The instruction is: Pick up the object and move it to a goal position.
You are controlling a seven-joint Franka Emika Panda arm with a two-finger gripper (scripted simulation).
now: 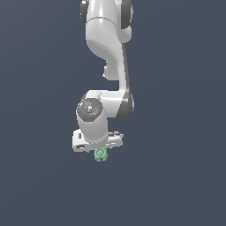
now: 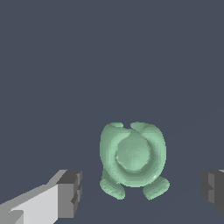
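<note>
Counting gives one arm [image 1: 108, 48], one claw [image 1: 98, 145] and one object [image 1: 100, 155]; the pictures show no container.

In the exterior view the white arm comes down from the top edge, bends at a joint toward that view's right, and ends in a round wrist above a flat white hand block. The block is slightly tilted, and the fingers below it are too small to make out there. The object, a small mint-green lump, shows just under the block's lower edge, near its middle. Whether it rests on the dark grey tabletop [image 1: 39, 176] or hangs above it cannot be told, since the ground is one even colour without a shadow.

In the wrist view, going left to right: a white finger with a dark grey pad [image 2: 70, 194], then the object [image 2: 132, 158], then the second dark pad [image 2: 213, 189] at the picture's edge. The claw [image 2: 141, 191] stands wide apart, with a clear gap between each pad and the object, so neither touches it. The object is rounded, with a ball-like centre inside a ring and four small knobs around it.
</note>
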